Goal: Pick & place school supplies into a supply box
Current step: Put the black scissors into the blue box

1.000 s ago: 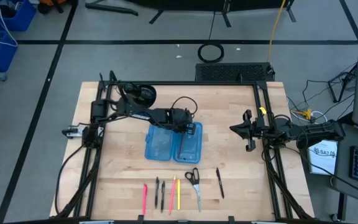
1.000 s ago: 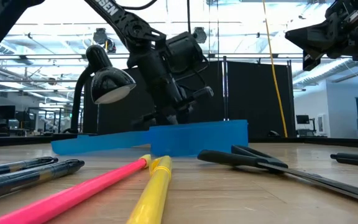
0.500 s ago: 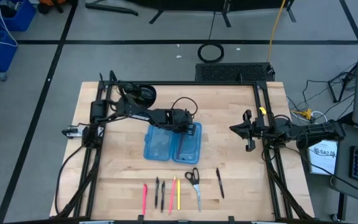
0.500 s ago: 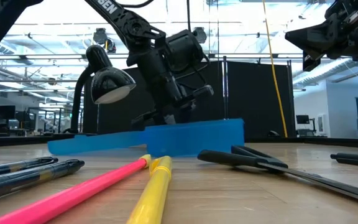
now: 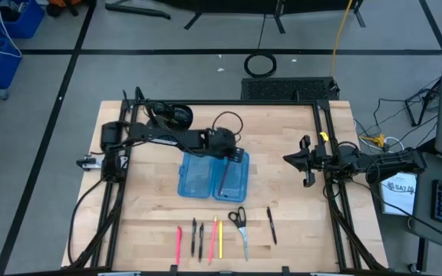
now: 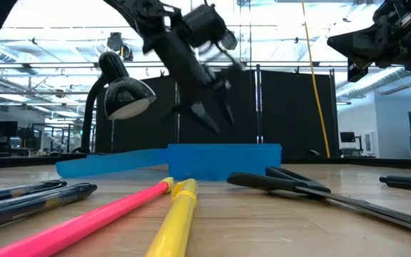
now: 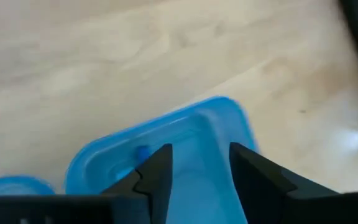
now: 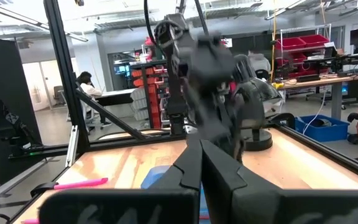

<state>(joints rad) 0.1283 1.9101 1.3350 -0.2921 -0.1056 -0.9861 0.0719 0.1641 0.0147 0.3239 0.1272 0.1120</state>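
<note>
Supply box: the translucent light-blue plastic hinged supply box (image 5: 214, 175) lies opened flat mid-desk, its 2 halves side by side, long axis running from the far edge toward you.
Supplies: the row of thin pens, pencils and black-handled scissors (image 5: 239, 220) lies on the wooden desk (image 5: 290, 199) nearer you than the box, long axes parallel to it.
Left hand: your left hand (image 5: 231, 151) hangs just above the box's far end, fingers spread, holding nothing; it is the nearer arm.
Right hand: your right hand (image 5: 304, 170) waits well apart at the right rail, fingers pressed together, empty.
</note>
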